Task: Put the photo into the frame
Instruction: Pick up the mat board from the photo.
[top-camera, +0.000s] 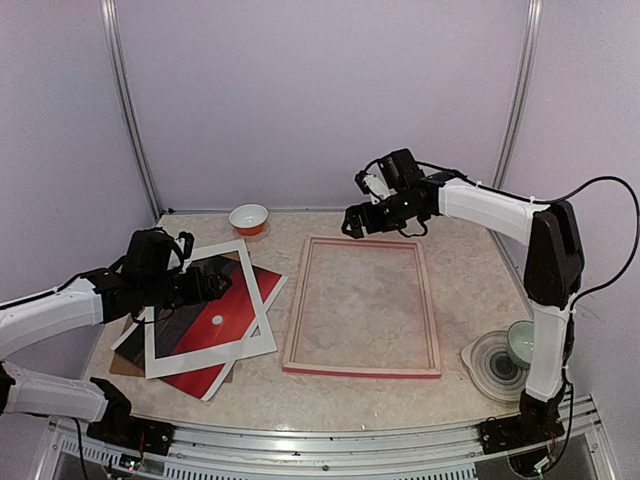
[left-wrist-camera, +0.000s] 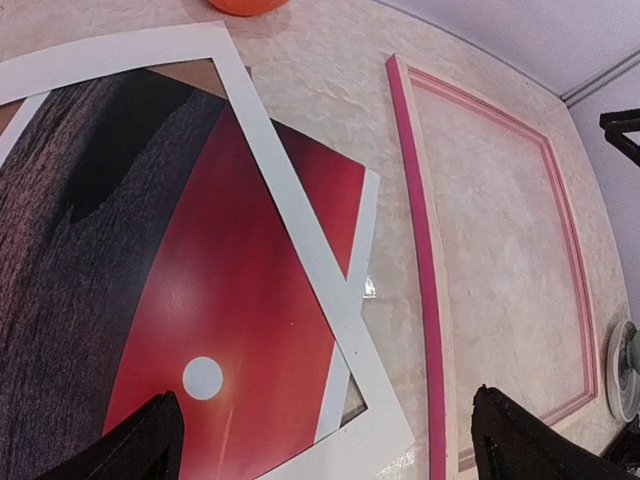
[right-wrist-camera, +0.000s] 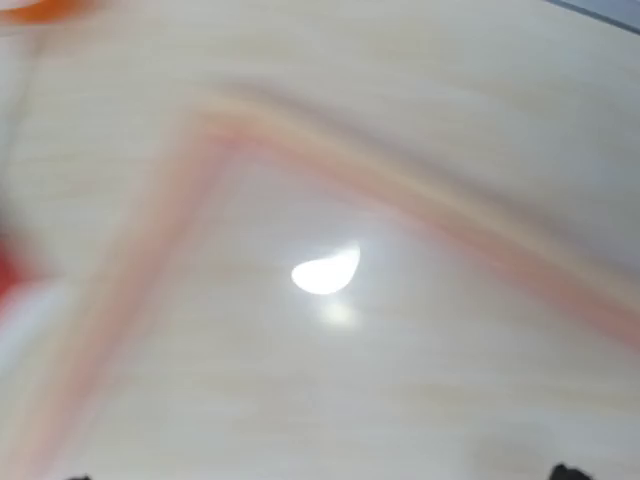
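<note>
Arms number two, one either side of the table (top-camera: 330, 400), each ending in one two-finger gripper. The left gripper (top-camera: 222, 283) hangs over the pile on the left with its fingers (left-wrist-camera: 150, 440) spread wide and nothing between them. The right gripper (top-camera: 352, 222) is up above the far left corner of the frame (top-camera: 360, 371). Its wrist view is badly blurred, but the two dark fingertips sit far apart at the bottom edge, so the jaws look parted and empty.

One frame lies flat in the middle of the table, with its pink edge showing and bare tabletop visible through it. One photo (top-camera: 200, 340) lies to the left of it, apart from it and turned askew. It shows a red sky, one small white sun and dark striped water. One white mat (top-camera: 210, 362) rests on top of the photo at a different angle, so red corners stick out past it. One brown board (top-camera: 118, 362) peeks from under the pile at the near left.

One orange bowl (top-camera: 249, 217) stands at the back. On the right, one round grey dish (top-camera: 490, 365) carries one pale cup (top-camera: 522, 342).
</note>
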